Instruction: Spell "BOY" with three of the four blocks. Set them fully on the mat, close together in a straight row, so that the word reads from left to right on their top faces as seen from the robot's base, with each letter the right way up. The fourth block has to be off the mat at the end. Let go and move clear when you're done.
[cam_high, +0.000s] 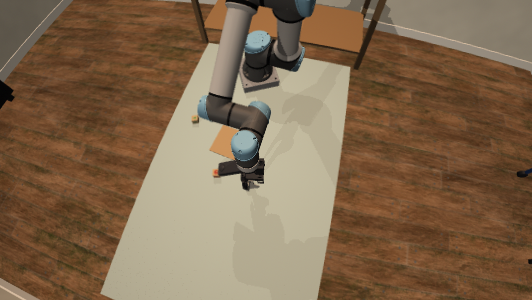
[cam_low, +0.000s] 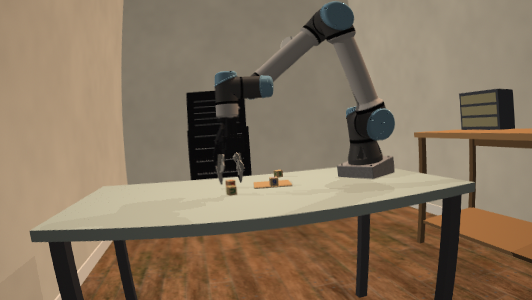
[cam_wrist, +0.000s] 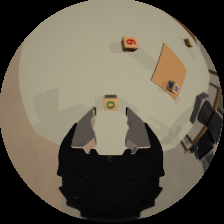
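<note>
My gripper (cam_wrist: 110, 107) is open and empty, hovering a little above the table over the block with a green O (cam_wrist: 110, 104). That block lies on the table just beyond the fingertips, in line with the gap between them. It also shows under the fingers in the side view (cam_low: 230, 189). A block with a red letter (cam_wrist: 130, 43) (cam_high: 216, 173) lies farther off on the table, off the mat. The orange mat (cam_wrist: 170, 69) holds a block with a blue letter (cam_wrist: 173, 87) near its edge. The fourth block (cam_high: 194, 118) sits off the mat on the table.
The robot base (cam_high: 259, 75) stands at the far end of the long table. A wooden side table (cam_low: 475, 135) with a box stands beside it. A dark rack (cam_low: 200, 135) stands behind the table.
</note>
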